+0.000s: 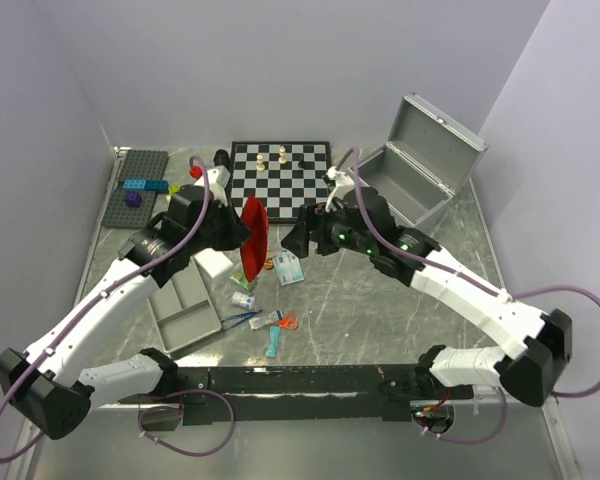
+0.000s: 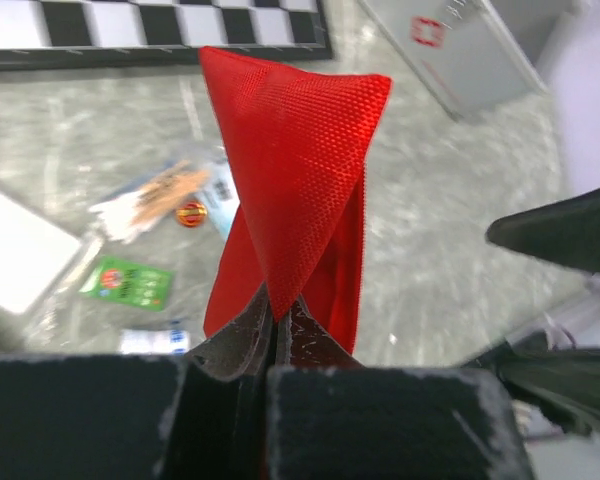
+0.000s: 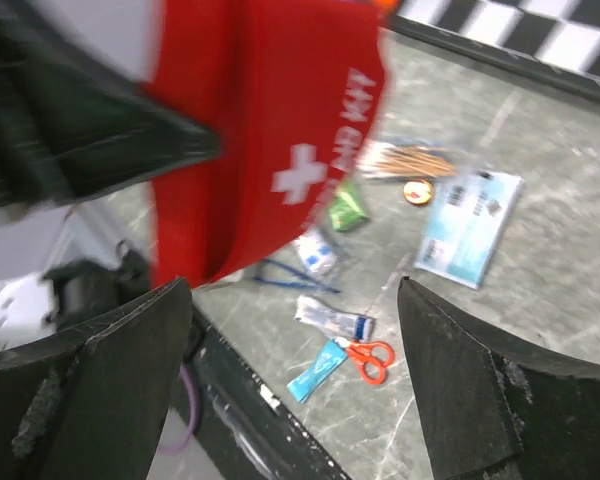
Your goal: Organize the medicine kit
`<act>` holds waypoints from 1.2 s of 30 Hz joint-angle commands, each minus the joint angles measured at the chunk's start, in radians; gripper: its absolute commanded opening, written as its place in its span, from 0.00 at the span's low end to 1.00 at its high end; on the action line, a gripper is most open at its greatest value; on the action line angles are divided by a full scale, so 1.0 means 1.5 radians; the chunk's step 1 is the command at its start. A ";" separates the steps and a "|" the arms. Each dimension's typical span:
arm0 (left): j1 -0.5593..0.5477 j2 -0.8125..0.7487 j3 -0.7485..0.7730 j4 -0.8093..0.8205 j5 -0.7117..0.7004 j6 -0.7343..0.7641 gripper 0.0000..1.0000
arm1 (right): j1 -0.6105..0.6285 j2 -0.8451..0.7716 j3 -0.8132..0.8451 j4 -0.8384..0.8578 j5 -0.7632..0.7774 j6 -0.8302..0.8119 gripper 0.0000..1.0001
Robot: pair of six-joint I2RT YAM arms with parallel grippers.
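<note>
Scissors (image 1: 285, 322) and packets (image 1: 290, 268) are seen from above strewn on the counter (image 1: 380, 310) by the arm bases; the kit (image 1: 420, 170) stands open at far right, nothing visibly packed in it. From the left wrist, the left jaws are seen clamped on a red pouch (image 2: 290, 170) — held aloft. From the right wrist, the right jaws are spread wide and empty beside it — most sorting is judged undone.

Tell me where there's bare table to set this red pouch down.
Bare table lies between the scissors, the right arm and the base rail. Crowded: small packets between the grey tray and scissors, under the red pouch.
</note>
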 commanded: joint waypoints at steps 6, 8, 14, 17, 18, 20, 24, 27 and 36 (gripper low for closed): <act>-0.076 0.038 0.118 -0.150 -0.255 -0.042 0.01 | 0.027 0.124 0.117 -0.050 0.072 0.055 0.86; -0.080 0.055 0.127 -0.164 -0.267 -0.050 0.01 | 0.035 0.134 0.132 -0.043 0.070 0.057 0.87; -0.089 0.083 0.120 -0.154 -0.258 -0.059 0.01 | 0.046 0.184 0.173 -0.042 0.059 0.066 0.88; -0.092 0.095 0.123 -0.156 -0.257 -0.057 0.01 | 0.053 0.223 0.203 -0.050 0.047 0.065 0.88; -0.093 0.100 0.127 -0.157 -0.257 -0.057 0.01 | 0.053 0.240 0.218 -0.061 0.046 0.064 0.88; -0.095 0.104 0.134 -0.163 -0.266 -0.060 0.01 | 0.054 0.270 0.243 -0.081 0.043 0.064 0.87; -0.099 0.108 0.149 -0.183 -0.292 -0.066 0.01 | 0.052 0.311 0.263 -0.110 0.048 0.060 0.85; -0.098 0.111 0.156 -0.191 -0.299 -0.063 0.01 | 0.048 0.339 0.276 -0.125 0.050 0.055 0.83; -0.099 0.119 0.173 -0.246 -0.367 -0.026 0.01 | 0.011 0.324 0.225 -0.116 0.059 0.061 0.77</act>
